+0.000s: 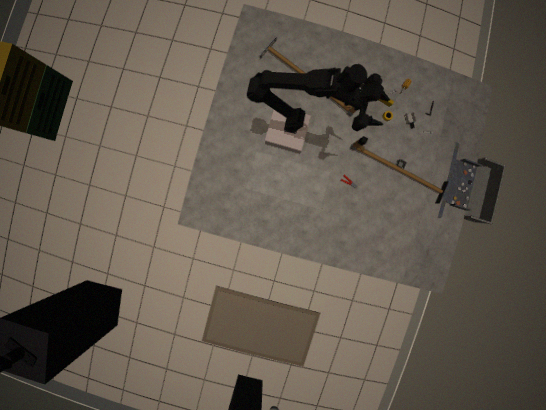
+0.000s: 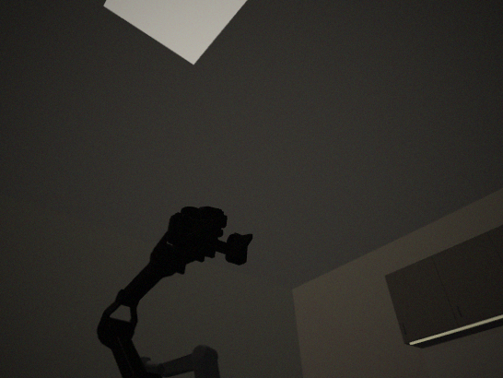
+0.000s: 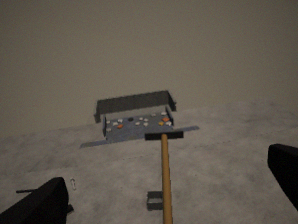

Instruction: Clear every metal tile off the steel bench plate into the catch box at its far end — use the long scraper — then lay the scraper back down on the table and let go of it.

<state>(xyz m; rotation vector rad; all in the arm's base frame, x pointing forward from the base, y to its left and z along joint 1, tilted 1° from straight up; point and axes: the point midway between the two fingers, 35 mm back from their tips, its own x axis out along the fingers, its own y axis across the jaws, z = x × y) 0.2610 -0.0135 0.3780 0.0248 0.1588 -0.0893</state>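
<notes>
The long scraper [image 1: 400,170] [image 3: 166,185] lies on the table, its wooden handle running to a black blade [image 1: 441,192] [image 3: 164,135] at the near edge of the steel bench plate [image 1: 452,186] [image 3: 135,134]. Several small white, orange and dark tiles [image 1: 465,172] [image 3: 166,119] are spread over the plate. The catch box [image 1: 494,192] [image 3: 132,104] is at its far end; its inside is hard to see. My gripper [image 1: 386,112] [image 3: 171,172] is open and empty, raised above the table, off to one side of the scraper's near end. In the exterior view only its dark outline shows.
A second long-handled tool [image 1: 286,60] lies partly under the arm. A small square tray [image 1: 401,163] [image 3: 155,201] sits beside the scraper handle. Red pliers [image 1: 347,180], a yellow ring [image 1: 388,116], an orange-handled tool [image 1: 406,84], a clamp-like piece [image 1: 410,119] and a black hex key [image 1: 430,108] lie around.
</notes>
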